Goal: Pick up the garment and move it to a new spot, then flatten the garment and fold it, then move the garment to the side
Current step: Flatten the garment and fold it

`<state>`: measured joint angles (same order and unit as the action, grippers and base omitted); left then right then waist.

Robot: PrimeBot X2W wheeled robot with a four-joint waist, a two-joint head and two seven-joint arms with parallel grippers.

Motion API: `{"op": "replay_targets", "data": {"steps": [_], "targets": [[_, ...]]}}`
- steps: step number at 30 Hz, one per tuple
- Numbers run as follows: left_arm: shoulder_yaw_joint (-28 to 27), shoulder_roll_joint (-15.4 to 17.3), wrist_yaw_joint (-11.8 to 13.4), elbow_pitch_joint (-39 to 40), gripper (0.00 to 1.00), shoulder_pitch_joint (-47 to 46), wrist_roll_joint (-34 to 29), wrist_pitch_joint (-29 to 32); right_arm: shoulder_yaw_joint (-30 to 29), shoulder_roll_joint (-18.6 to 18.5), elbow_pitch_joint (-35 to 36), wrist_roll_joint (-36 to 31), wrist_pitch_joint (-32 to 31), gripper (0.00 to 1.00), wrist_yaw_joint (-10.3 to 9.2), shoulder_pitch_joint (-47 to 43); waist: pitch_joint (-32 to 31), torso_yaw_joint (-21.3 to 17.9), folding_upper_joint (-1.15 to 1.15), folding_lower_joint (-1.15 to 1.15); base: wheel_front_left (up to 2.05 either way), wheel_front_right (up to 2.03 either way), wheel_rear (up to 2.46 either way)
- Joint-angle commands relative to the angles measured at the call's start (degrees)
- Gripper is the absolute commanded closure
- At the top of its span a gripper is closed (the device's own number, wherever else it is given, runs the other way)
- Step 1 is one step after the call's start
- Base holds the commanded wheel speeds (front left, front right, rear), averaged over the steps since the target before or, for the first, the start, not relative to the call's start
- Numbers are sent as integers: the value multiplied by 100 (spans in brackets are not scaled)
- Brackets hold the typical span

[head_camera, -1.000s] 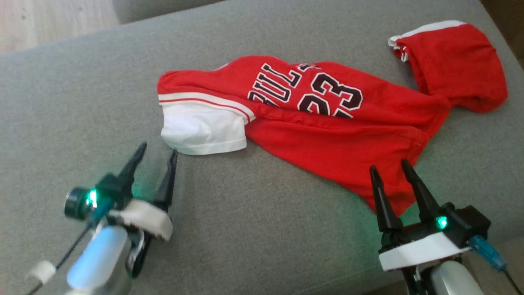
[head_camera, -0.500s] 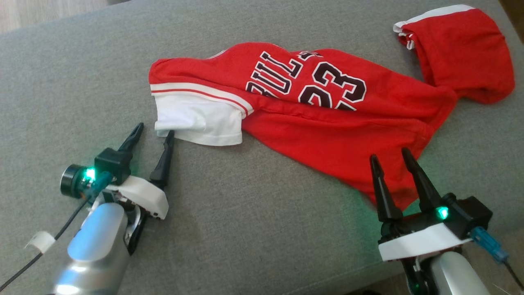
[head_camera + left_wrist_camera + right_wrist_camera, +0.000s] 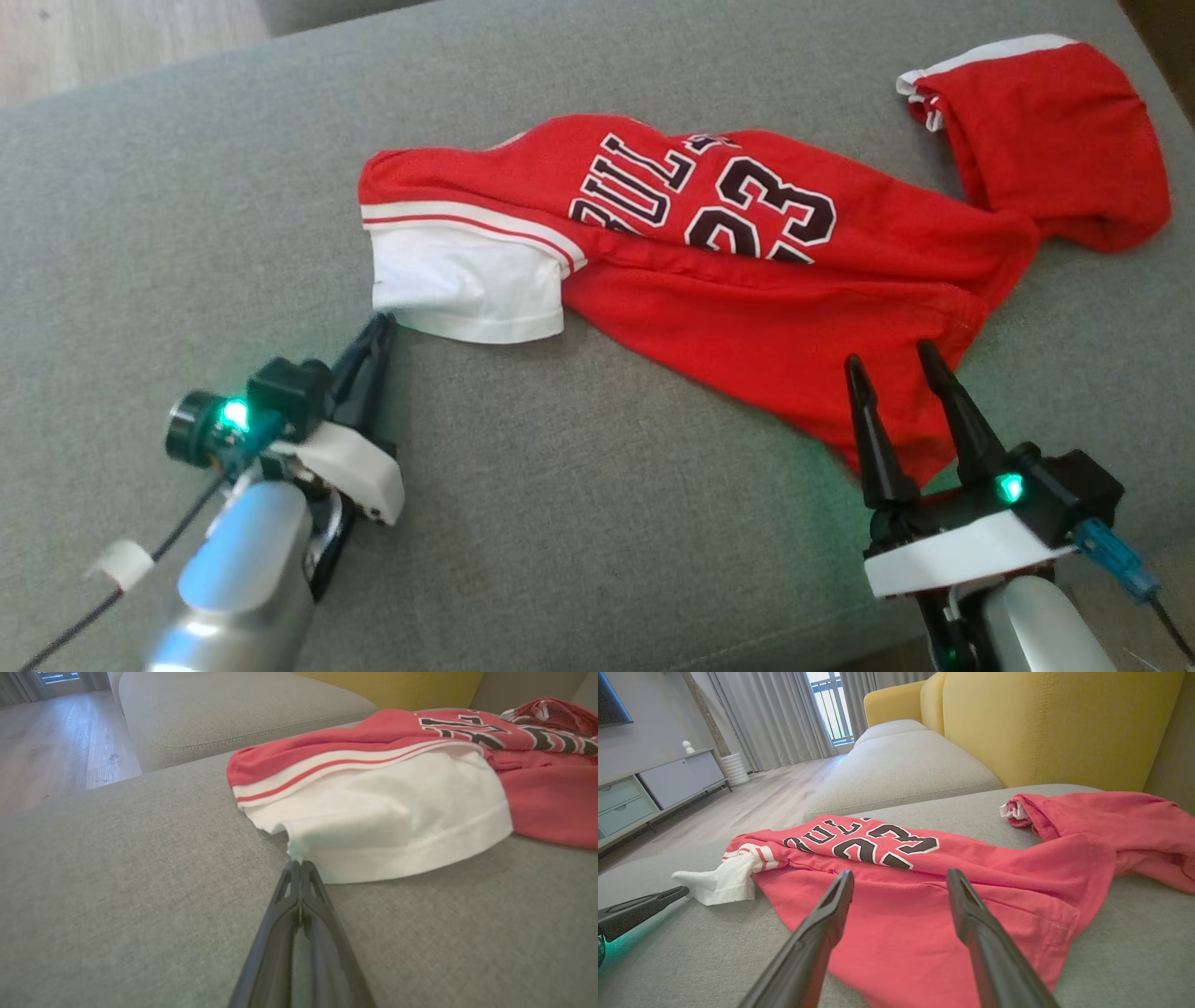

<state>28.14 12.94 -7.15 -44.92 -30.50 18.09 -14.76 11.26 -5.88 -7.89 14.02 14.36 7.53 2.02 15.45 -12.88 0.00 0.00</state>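
The garment [image 3: 747,280], a red jersey-style top with black, white-edged lettering and the number 23, lies crumpled across the middle and far right of a grey sofa cushion [image 3: 560,523]. A bunched red part of it, edged in white, is flopped out at the far right. A white sleeve [image 3: 467,289] with a red-and-white striped band sticks out at the left. The red body sags toward the near right, ending in a loose hem. The left end effector [image 3: 378,327] lies low on the cushion at the near left, its two dark fingers pressed together. Their tips sit at the sleeve's near-left corner, and in the left wrist view the white cloth is drawn into a small point between them, so it is clamped on the sleeve. The right end effector [image 3: 888,353] is at the near right with its fingers well apart, the tips reaching over the red hem. Whether they touch the cloth cannot be told. A green light glows on each wrist. Beyond the garment, a second grey cushion [image 3: 901,765] sits to the far left, a yellow backrest [image 3: 1055,723] stands behind both, and a pale wood floor [image 3: 46,742] runs past the sofa to grey curtains [image 3: 770,714] and a low cabinet [image 3: 668,779].
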Motion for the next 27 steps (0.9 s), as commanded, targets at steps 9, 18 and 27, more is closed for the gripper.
{"op": "replay_targets", "data": {"steps": [9, 18, 27], "targets": [[-39, 135, -32, 937, 100, 520, 309, -24, 56, -87, 112, -54, 63, 0, -4, -169, -410, 126, 0, 0, 0, 0, 0], [-386, 382, -33, 2261, 100, 1658, 899, -24, 36, -100, 75, -31, 63, 0, -4, -448, -824, 193, 0, 0, 0, 0, 0], [-778, 476, -33, 3364, 100, 1790, 1678, 185, -267, -312, -419, 380, 63, 0, -4, -254, -701, 387, 0, 0, 0, 0, 0]]}}
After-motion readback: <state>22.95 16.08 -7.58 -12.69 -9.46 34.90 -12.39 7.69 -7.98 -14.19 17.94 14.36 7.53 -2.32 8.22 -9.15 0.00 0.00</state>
